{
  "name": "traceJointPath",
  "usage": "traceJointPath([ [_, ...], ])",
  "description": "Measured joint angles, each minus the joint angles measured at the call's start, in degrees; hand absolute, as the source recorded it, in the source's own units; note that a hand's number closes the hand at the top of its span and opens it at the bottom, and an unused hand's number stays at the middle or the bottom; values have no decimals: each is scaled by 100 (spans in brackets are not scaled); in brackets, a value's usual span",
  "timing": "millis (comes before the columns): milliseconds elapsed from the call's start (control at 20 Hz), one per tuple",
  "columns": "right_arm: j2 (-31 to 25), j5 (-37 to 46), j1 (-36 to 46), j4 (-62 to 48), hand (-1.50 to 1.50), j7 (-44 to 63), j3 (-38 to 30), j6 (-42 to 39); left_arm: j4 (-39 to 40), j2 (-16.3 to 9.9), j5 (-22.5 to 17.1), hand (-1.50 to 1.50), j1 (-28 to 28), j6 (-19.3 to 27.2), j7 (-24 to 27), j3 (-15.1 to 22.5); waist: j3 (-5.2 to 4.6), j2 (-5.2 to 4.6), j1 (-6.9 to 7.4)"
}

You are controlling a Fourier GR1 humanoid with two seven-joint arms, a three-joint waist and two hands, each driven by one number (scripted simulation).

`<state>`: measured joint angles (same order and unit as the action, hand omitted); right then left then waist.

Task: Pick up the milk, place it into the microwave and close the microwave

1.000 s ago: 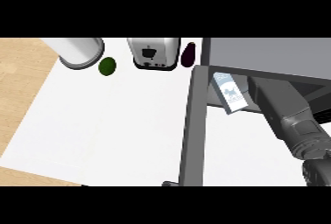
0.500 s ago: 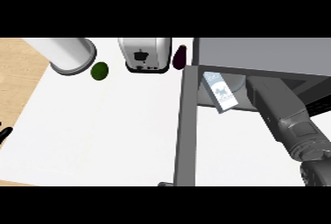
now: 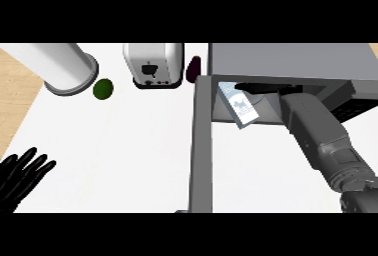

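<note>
counter's microwave (image 3: pixel 295 57) holds tilted milk (image 3: pixel 242 105), door open.

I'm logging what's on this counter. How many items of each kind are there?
Microwave: 1
Milk carton: 1
Toaster: 1
White cylinder: 1
Green round item: 1
Dark purple item: 1
Total: 6

The milk carton (image 3: pixel 242 106) bears a blue mark, nothing readable.
</note>
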<state>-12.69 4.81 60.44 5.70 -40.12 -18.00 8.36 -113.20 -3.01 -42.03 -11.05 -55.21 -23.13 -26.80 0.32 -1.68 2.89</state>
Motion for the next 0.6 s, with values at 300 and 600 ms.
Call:
traceJointPath([
  [300,376,-305,-526,200,-150,-453,-188,-879,195,153,525,-150,57,-293,122,393,-23,113,-191],
  [600,818,-420,-1256,556,-150,-733,-106,-1306,353,255,1465,-150,202,-304,595,831,-38,204,-377],
])
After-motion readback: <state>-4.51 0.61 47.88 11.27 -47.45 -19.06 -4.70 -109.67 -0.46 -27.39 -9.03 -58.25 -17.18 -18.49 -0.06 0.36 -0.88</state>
